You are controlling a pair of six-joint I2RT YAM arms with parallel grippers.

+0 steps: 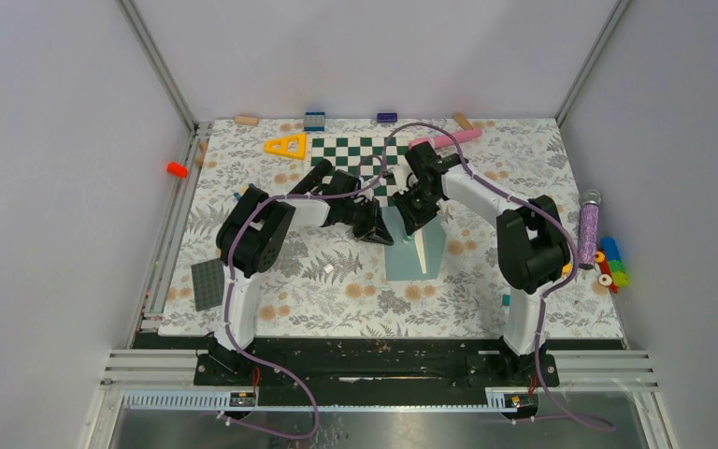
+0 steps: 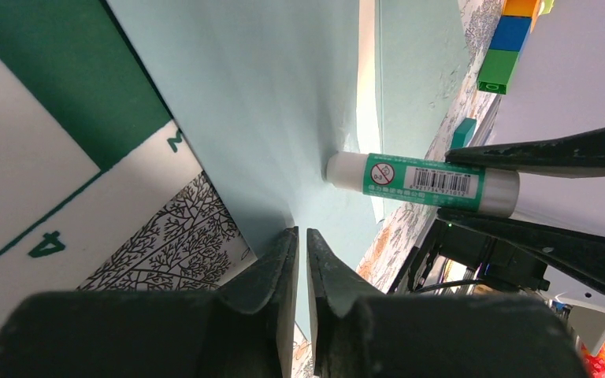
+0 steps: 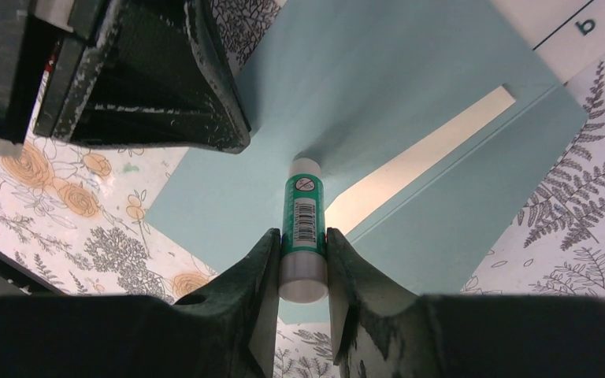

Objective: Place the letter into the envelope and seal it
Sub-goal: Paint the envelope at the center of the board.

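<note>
Left hand: fingers pressed almost together, pinching the envelope at the edge opposite its flap. Right hand: clamped on a glue stick near its base, the white tip at the envelope's body, beside its mouth. The envelope lies in the middle of the table, its far end by the chessboard. The letter shows only as a cream strip at the envelope's mouth — the rest is tucked inside.
</note>
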